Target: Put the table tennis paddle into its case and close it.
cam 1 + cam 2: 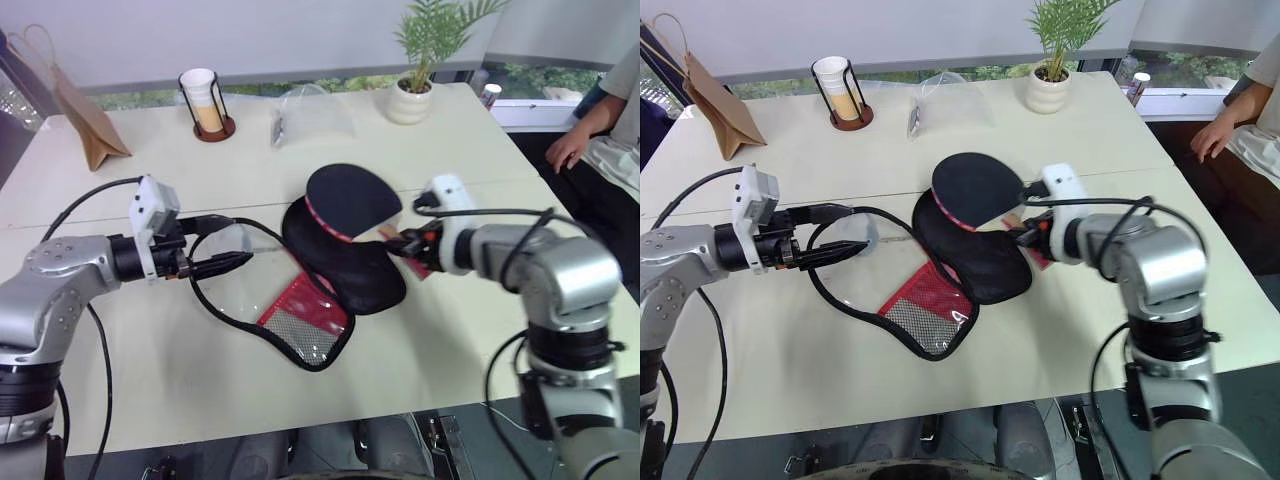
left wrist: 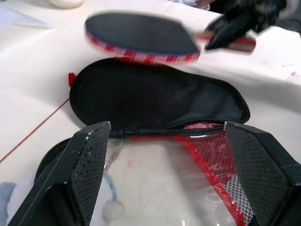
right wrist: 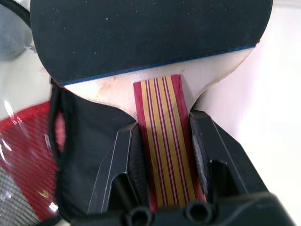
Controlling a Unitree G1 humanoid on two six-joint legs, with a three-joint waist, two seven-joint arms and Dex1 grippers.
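Paddle (image 1: 350, 200): clamped by the handle in the right claw (image 3: 162, 155); held off the table, just above the case, not inside it.
Paddle axis: long axis runs straight out from the right claw's fingertips; round black face at the far end, toward the left claw, tilted with the red rim edge lowest.
Handle (image 3: 164, 141): striped red and tan, lying between the two right fingers, one pressed on each side.
Case (image 1: 330, 275): lying open on the table (image 1: 150, 380), directly under the paddle face and between the two claws; black half nearest the right claw, red mesh-and-clear flap (image 1: 305, 320) spread toward the left claw.
Case axis: long axis slanted across the table, broad black end under the paddle, flap end toward the near table edge.
Left claw (image 1: 230, 245): fingers spread wide, holding nothing; tips straddling the case's clear flap and its black edge loop, contact not certain.
Right claw: closed firmly on the handle, nothing else touched.
Beyond the claws: cup holder with paper cups (image 1: 206, 103), brown paper bag (image 1: 85, 120), clear plastic bag (image 1: 312, 118), potted plant (image 1: 415, 75); all well apart, toward the far table edge.
Beside the right arm: a person's hand (image 1: 568, 148) off the far table corner.
In the way: nothing between paddle and open case.
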